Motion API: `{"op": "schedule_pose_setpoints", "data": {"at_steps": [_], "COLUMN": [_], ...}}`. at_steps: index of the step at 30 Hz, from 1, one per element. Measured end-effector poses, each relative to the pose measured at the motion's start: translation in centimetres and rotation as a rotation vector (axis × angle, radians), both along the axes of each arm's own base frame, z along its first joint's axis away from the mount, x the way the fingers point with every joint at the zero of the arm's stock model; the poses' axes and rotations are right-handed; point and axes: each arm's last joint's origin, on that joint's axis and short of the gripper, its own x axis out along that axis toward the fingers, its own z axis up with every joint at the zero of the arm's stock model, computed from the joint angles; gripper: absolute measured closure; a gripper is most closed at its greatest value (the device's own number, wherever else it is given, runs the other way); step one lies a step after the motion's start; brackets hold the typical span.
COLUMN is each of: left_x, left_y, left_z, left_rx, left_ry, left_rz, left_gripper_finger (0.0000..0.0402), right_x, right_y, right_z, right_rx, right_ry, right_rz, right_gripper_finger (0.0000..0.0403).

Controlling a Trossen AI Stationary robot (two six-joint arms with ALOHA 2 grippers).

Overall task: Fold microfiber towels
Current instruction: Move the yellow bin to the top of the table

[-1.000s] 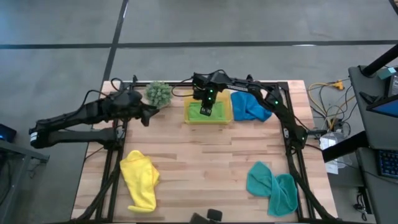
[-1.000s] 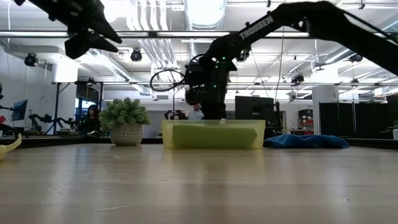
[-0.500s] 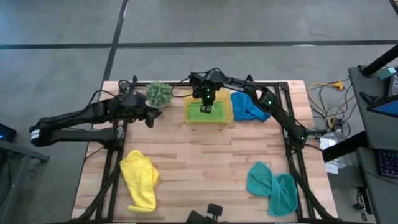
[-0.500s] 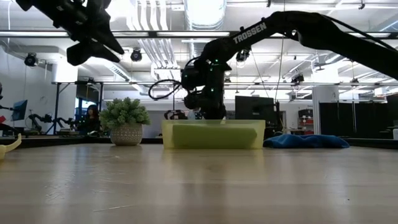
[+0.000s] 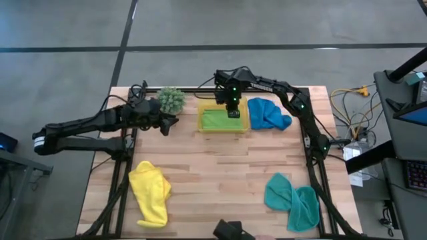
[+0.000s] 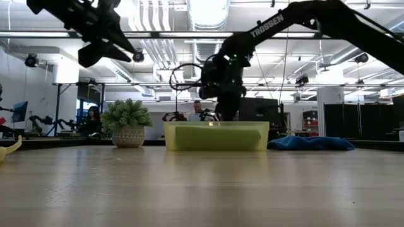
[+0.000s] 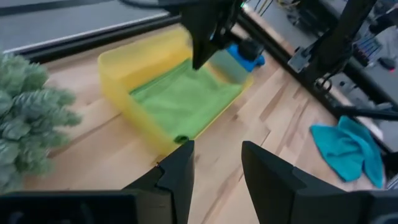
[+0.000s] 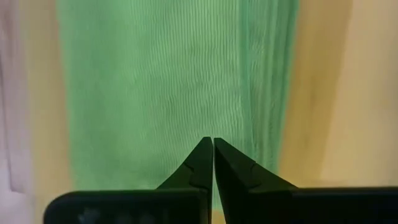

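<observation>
Green ribbed towel (image 8: 168, 81) (flat, folded)

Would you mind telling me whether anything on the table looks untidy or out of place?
Three towels lie crumpled and unfolded on the wood: the yellow towel, the teal towel and the blue towel. Only the green towel lies flat, inside the yellow tray.

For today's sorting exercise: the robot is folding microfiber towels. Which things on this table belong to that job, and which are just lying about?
Belong to the job:
lime green towel in the tray
bright blue towel
yellow towel
teal towel
right gripper, shut, above the tray
left gripper, open
yellow tray

Just lying about:
spiky green plant
</observation>
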Motion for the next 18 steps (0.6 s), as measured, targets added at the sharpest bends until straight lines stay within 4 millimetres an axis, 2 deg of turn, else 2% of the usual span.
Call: {"op": "schedule_pose_setpoints", "data": {"at_steps": [3, 10, 18], "left_x": [0.4, 1.1, 2.3], "left_y": [0.1, 0.3, 0.7], "left_z": [0.2, 0.0, -0.8], "left_rx": [0.006, 0.005, -0.012], "left_ry": [-0.02, -0.015, 0.021], "left_rz": [0.0, 0.0, 0.001], "left_gripper_finger": [0.0282, 0.0282, 0.0282], "right_x": [-0.4, -0.6, -0.6], "right_y": [0.5, 1.2, 0.3], "right_z": [-1.5, -3.4, -3.4], "right_rx": [0.002, -0.05, -0.15], "right_ry": [0.009, 0.055, 0.083], "right_rz": [0.032, 0.061, -0.068], "right_gripper_finger": [0.0394, 0.0394, 0.0394]}}
